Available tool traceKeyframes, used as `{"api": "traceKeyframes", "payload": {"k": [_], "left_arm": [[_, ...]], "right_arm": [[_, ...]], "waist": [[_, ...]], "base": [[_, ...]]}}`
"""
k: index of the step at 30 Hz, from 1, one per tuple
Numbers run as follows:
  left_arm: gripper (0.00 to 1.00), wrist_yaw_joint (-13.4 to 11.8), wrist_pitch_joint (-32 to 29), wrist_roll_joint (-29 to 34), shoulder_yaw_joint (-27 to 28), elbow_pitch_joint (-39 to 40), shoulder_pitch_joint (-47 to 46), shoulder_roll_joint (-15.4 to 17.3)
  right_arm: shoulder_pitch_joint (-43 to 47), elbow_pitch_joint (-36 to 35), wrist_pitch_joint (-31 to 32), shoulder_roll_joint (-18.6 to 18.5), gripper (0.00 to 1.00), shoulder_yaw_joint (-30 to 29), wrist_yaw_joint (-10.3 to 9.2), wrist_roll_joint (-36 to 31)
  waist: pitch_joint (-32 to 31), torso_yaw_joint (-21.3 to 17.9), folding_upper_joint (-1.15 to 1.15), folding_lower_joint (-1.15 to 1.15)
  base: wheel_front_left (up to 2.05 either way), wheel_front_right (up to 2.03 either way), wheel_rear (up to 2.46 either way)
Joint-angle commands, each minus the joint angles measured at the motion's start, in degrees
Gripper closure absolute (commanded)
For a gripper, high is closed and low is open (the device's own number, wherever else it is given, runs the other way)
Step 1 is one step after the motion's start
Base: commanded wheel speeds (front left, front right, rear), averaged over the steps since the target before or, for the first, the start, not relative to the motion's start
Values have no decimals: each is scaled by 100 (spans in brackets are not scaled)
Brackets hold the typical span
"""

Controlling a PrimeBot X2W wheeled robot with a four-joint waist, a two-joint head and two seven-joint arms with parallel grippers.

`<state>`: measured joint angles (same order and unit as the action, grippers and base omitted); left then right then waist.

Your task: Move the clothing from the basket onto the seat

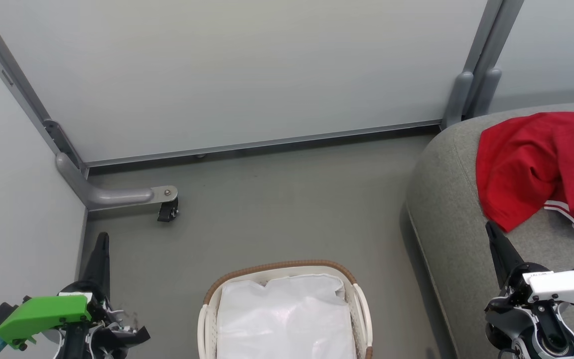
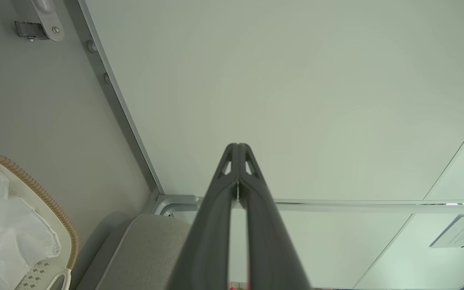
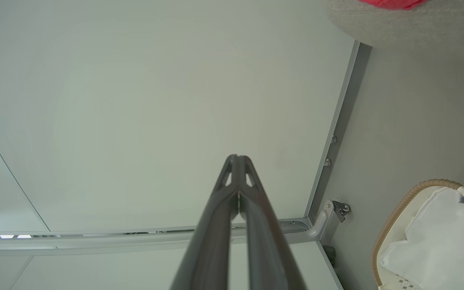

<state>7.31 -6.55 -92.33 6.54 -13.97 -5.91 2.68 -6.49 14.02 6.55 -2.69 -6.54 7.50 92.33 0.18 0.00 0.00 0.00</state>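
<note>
Pale partition walls (image 1: 242,75) on grey metal frames enclose a grey floor (image 1: 277,209). The left gripper (image 1: 101,242) and the right gripper (image 1: 490,229) are both empty, each with its two fingers pressed together; both wrist views confirm this. The basket (image 1: 287,265) stands on the floor between the two grippers, nearer the robot than their fingertips. Its visible part holds a shiny white liner (image 1: 287,319) and no red cloth, though its near end is cut off by the frame. The seat (image 1: 446,209) lies under and ahead of the right gripper. The clothing (image 1: 526,164) rests on it as a red heap just beyond that gripper's tips and to their right. White lettering and a striped hem both show, but whether this is one garment or two cannot be told.

Handling, as a judgement: the jersey cloth looks light, soft and limp, so it would drape and trail when lifted. A bunched fold on the heap's ridge offers a surer hold than a flat single layer. The liner looks slippery and should be left alone.
</note>
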Motion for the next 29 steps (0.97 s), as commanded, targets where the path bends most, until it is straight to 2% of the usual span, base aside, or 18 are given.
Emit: {"api": "traceKeyframes", "payload": {"k": [1, 29], "left_arm": [[100, 39, -16, -18, 10, 4, -56, 38], [100, 39, -15, -18, 9, 4, -56, 38]], "right_arm": [[62, -14, 16, -36, 100, -9, -2, 18], [63, -14, 16, -36, 100, -8, -2, 18]], "waist": [[0, 0, 0, 0], [0, 0, 0, 0]], "base": [[0, 0, 0], [0, 0, 0]]}}
